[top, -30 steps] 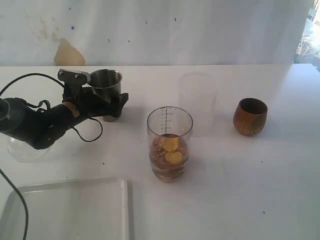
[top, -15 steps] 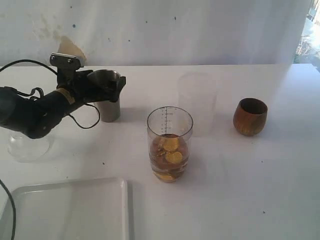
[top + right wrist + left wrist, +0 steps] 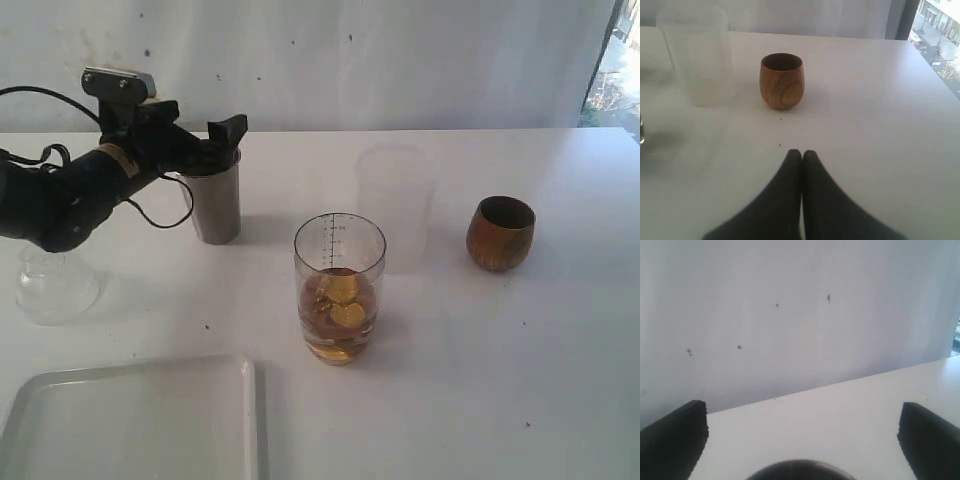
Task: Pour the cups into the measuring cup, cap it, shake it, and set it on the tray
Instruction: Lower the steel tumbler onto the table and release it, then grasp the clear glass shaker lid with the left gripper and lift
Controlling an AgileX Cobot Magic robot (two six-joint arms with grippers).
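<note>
The left tool (image 3: pixel 802 440) hangs with its jaws wide apart just above the rim of the steel tumbler (image 3: pixel 217 205). A second ago it held this tumbler; the tumbler now stands free and upright on the worktop (image 3: pixel 500 380) at upper left. That pour looks finished: the measuring cup (image 3: pixel 340 285) at centre holds gold pieces. The clear glass piece at left seems next, with the right tool (image 3: pixel 801 157) pressed together near the wooden cup.

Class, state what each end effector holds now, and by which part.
Nothing is held. The left end effector is open over the steel tumbler; the right end effector is shut, empty.
</note>
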